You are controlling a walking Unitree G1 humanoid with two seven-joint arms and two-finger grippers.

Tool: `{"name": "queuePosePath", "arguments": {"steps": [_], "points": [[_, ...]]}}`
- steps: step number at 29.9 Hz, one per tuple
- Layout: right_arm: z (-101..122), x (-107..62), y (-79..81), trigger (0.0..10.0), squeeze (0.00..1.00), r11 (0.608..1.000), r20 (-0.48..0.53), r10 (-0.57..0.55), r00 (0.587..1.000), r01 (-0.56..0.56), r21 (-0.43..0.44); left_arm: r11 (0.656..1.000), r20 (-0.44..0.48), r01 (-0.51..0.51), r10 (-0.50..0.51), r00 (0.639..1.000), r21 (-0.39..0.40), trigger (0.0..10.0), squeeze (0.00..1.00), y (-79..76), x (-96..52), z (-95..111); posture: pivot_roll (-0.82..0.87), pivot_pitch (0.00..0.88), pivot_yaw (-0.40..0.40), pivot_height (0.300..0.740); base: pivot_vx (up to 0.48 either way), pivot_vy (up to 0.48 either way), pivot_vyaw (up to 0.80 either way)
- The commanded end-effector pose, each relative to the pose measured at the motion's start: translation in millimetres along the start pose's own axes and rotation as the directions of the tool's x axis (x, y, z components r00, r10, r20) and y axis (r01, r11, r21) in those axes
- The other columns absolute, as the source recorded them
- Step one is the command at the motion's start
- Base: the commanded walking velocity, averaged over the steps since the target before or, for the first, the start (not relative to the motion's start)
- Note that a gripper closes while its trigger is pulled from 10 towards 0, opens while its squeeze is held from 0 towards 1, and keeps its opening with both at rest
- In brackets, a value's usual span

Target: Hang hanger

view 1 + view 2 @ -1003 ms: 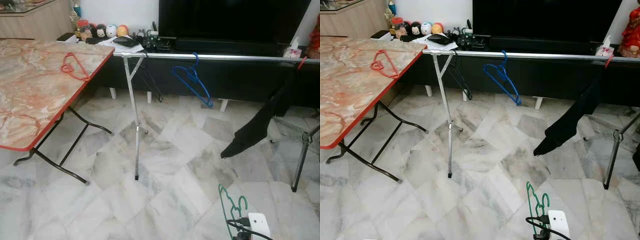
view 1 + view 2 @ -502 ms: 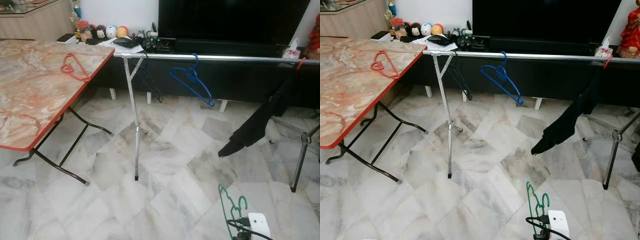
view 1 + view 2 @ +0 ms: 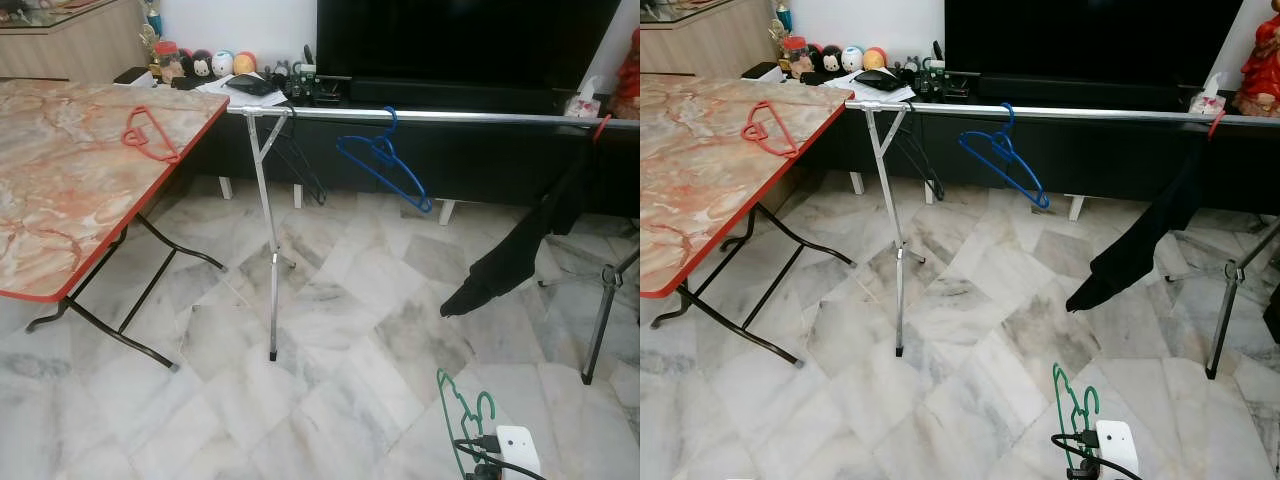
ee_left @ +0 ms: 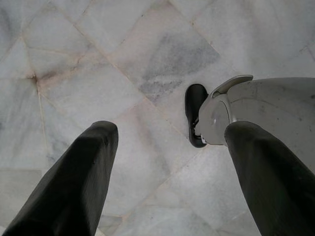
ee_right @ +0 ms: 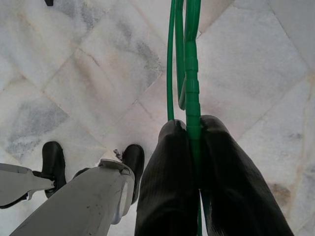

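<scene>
Two ribbed black fingers of the right gripper (image 5: 193, 147) pinch a thin green plastic hanger (image 5: 189, 64); left gripper (image 4: 167, 162) gapes wide.

Readable text: none in any view.
Labels, brands, numbers: none legible; the small items at the upper left are too tiny to read.

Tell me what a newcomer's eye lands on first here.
The long metal rail across the room, with a blue hanger hooked on it and a black garment drooping at its right end. Next, the green hanger pinched in the right gripper, and a red hanger lying on the marble-patterned table.
</scene>
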State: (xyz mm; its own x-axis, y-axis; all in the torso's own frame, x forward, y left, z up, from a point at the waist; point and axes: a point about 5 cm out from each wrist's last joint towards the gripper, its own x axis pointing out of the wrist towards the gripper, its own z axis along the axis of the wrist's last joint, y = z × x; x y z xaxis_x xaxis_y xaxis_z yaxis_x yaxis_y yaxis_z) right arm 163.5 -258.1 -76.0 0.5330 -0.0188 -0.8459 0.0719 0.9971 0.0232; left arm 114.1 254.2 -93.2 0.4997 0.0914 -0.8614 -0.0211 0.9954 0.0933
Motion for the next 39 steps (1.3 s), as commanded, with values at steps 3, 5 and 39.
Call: {"name": "queuePosePath", "arguments": {"steps": [3, 5, 39], "points": [[1.3, -0.2, -1.7, 10.0, 0.0, 1.0, -0.002, -0.008, 1.0, 0.008, -0.004, 1.0, -0.007, -0.022, 0.022, 1.0, 0.012, 10.0, 0.0, 3.6, -1.3, -3.0, 0.02, 0.0, -0.04, 0.716, 0.0, 0.0, 0.0], [1.3, -0.2, -1.7, 10.0, 0.0, 1.0, -0.002, -0.008, 1.0, 0.008, -0.004, 1.0, -0.007, -0.022, 0.022, 1.0, 0.012, 10.0, 0.0, 3.6, -1.3, -3.0, 0.02, 0.0, -0.04, 0.716, 0.0, 0.0, 0.0], [1.8, -0.6, -5.0, 10.0, 0.0, 0.998, 0.007, -0.06, 0.998, 0.06, -0.004, 0.996, 0.041, -0.088, 0.088, 0.995, 0.001, 10.0, 0.0, 7.4, -2.3, -0.2, 0.02, 0.0, -0.04, 0.716, 0.0, 0.0, 0.0]]}}
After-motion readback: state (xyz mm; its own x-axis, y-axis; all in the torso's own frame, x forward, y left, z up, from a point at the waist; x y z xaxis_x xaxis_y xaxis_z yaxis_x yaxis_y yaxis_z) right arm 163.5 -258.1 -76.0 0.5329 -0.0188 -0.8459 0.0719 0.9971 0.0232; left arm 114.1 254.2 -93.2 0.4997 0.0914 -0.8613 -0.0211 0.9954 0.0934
